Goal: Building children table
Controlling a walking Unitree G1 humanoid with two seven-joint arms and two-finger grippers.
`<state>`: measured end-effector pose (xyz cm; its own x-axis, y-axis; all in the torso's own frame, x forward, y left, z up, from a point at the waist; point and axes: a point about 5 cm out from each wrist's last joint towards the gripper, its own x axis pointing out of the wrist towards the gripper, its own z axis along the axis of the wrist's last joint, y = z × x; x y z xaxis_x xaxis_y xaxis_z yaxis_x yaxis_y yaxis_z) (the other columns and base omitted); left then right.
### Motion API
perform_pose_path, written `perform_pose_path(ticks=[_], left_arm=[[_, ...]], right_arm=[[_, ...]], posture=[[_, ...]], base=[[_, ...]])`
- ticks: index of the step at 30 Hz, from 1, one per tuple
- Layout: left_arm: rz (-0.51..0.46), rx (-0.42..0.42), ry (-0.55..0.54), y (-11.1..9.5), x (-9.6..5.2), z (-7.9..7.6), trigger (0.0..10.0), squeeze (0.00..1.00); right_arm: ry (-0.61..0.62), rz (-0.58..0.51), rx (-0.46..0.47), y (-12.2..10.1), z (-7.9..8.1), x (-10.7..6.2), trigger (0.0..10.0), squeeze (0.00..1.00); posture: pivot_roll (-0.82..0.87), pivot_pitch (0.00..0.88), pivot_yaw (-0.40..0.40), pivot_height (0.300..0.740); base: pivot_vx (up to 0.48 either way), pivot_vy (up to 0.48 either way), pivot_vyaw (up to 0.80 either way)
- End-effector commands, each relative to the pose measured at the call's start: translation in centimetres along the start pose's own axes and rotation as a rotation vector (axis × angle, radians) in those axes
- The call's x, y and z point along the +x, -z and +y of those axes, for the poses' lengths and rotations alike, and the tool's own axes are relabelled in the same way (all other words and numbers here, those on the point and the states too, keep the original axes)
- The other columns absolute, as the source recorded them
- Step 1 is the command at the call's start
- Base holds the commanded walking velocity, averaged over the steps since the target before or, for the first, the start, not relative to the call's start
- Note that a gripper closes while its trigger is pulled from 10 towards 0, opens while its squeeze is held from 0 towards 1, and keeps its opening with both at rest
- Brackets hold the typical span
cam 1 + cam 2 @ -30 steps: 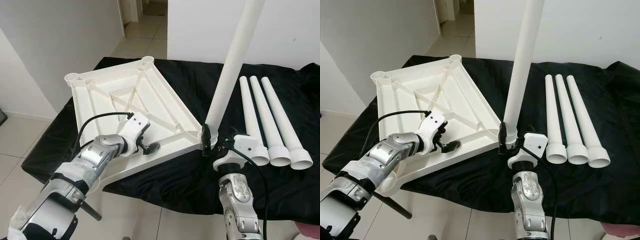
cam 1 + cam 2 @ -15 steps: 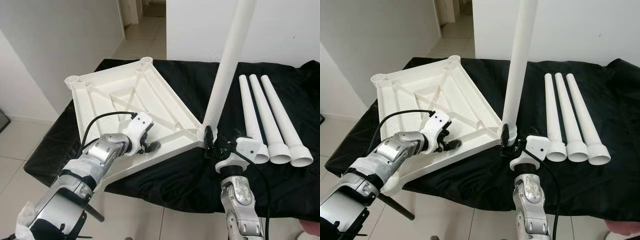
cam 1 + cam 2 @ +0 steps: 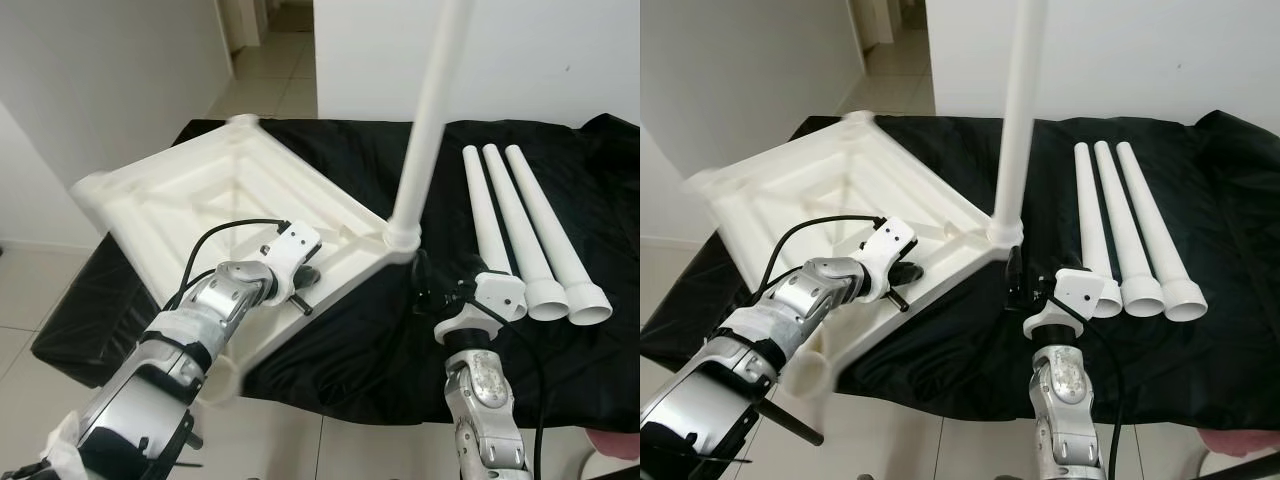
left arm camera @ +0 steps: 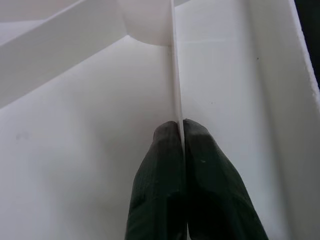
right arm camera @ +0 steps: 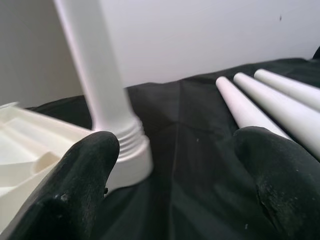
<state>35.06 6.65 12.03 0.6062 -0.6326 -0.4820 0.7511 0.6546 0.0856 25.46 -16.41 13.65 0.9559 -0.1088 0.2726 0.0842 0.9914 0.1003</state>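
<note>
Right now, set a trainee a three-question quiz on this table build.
1. True or false: the left gripper is shut on a thin rib of the overturned tabletop.
2. How many loose legs lie side by side on the black cloth? A) two B) three C) four
3. Fill in: the right gripper is ____, its fingers apart and off the upright leg that stands in the tabletop's corner.

Key: 1 true; 2 B; 3 open.
</note>
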Motion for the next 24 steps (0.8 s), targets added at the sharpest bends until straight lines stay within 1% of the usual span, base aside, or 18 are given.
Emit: perform_pose_path(ticks=[1, 2, 3, 6, 7, 9, 10, 13, 14, 15, 16, 17, 18, 19, 21, 22, 23, 24], left_arm=[[0.002, 0.006, -0.120, 0.2, -0.3, 1.0, 0.0, 0.00], [-0.004, 0.000, -0.127, 0.1, -0.2, 1.0, 0.0, 0.00], [-0.010, -0.001, -0.131, -0.1, -0.1, 0.9, 1.8, 0.00], [-0.014, -0.001, -0.133, -0.1, 0.1, 0.8, 1.8, 0.00], [-0.022, -0.002, -0.132, -0.3, 0.2, 0.8, 10.0, 0.00], [-0.045, -0.009, -0.127, -0.6, 0.2, 0.7, 10.0, 0.00], [-0.107, -0.016, -0.105, -1.3, 0.0, 0.5, 10.0, 0.00], [-0.152, -0.021, -0.090, -1.8, -0.1, 0.3, 10.0, 0.00], [-0.203, -0.041, -0.056, -2.4, -0.3, 0.1, 10.0, 0.00], [-0.265, -0.049, -0.007, -3.1, -0.7, -0.3, 10.0, 0.29], [-0.312, -0.070, 0.048, -3.6, -1.1, -0.6, 10.0, 1.00], [-0.351, -0.091, 0.097, -4.0, -1.5, -0.8, 10.0, 1.00], [-0.351, -0.091, 0.097, -4.0, -1.5, -0.8, 10.0, 1.00], [-0.388, -0.101, 0.140, -4.3, -2.0, -1.0, 10.0, 1.00], [-0.388, -0.101, 0.140, -4.3, -2.0, -1.0, 10.0, 1.00], [-0.407, -0.118, 0.169, -4.5, -2.4, -1.1, 10.0, 1.00], [-0.442, -0.139, 0.191, -4.7, -3.0, -1.1, 10.0, 0.20], [-0.457, -0.149, 0.209, -4.7, -3.6, -0.9, 10.0, 0.00]], right_arm=[[-0.002, 0.017, -0.002, 0.4, 0.2, 0.0, 10.0, 0.00], [-0.003, 0.018, -0.005, 0.4, 0.2, 0.1, 10.0, 0.00], [-0.002, 0.020, -0.011, 0.5, 0.1, 0.2, 10.0, 0.00], [-0.002, 0.022, -0.016, 0.5, 0.0, 0.3, 10.0, 0.00], [-0.001, 0.024, -0.025, 0.5, -0.1, 0.4, 10.0, 0.00], [0.001, 0.025, -0.031, 0.5, -0.3, 0.5, 10.0, 0.00], [0.004, 0.026, -0.035, 0.5, -0.4, 0.5, 10.0, 0.00], [0.006, 0.027, -0.037, 0.6, -0.4, 0.6, 10.0, 0.00], [0.010, 0.028, -0.038, 0.6, -0.5, 0.7, 10.0, 0.00], [0.012, 0.028, -0.038, 0.6, -0.5, 0.7, 10.0, 0.00], [0.013, 0.028, -0.037, 0.6, -0.4, 0.8, 10.0, 0.00], [0.014, 0.028, -0.035, 0.6, -0.3, 0.8, 10.0, 0.00], [0.014, 0.028, -0.035, 0.6, -0.3, 0.8, 10.0, 0.00], [0.014, 0.029, -0.034, 0.7, -0.2, 0.8, 10.0, 0.00], [0.014, 0.029, -0.034, 0.7, -0.2, 0.8, 10.0, 0.00], [0.013, 0.034, -0.035, 0.8, -0.2, 0.8, 10.0, 0.00], [0.010, 0.041, -0.038, 1.0, -0.1, 0.8, 10.0, 0.00], [0.008, 0.048, -0.039, 1.2, 0.0, 0.8, 10.0, 0.00]], posture=[[-0.10, 0.000, 0.102, 0.740], [-0.10, 0.000, 0.102, 0.740], [-0.10, 0.000, 0.101, 0.740], [-0.10, 0.000, 0.101, 0.740], [-0.10, 0.000, 0.101, 0.740], [-0.10, 0.000, 0.102, 0.740], [-0.09, 0.000, 0.103, 0.740], [-0.09, 0.000, 0.103, 0.740], [-0.09, 0.000, 0.103, 0.740], [-0.09, 0.000, 0.103, 0.740], [-0.08, 0.000, 0.102, 0.740], [-0.08, 0.000, 0.104, 0.740], [-0.08, 0.000, 0.104, 0.740], [-0.07, 0.000, 0.105, 0.740], [-0.07, 0.000, 0.105, 0.740], [-0.07, 0.000, 0.103, 0.740], [-0.06, 0.000, 0.104, 0.740], [-0.05, 0.000, 0.103, 0.740]], base=[[0.000, 0.000, 0.00], [0.000, 0.000, 0.00], [0.000, 0.000, 0.00], [0.000, 0.000, 0.00], [0.000, 0.000, 0.00], [0.000, 0.000, 0.00], [0.000, 0.000, 0.00], [0.000, 0.000, 0.00], [0.000, 0.000, 0.00], [0.000, 0.000, 0.00], [0.000, 0.000, 0.00], [0.000, 0.000, 0.00], [0.000, 0.000, 0.00], [0.000, 0.000, 0.00], [0.000, 0.000, 0.00], [0.000, 0.000, 0.00], [0.000, 0.000, 0.00], [0.000, 0.000, 0.00]])
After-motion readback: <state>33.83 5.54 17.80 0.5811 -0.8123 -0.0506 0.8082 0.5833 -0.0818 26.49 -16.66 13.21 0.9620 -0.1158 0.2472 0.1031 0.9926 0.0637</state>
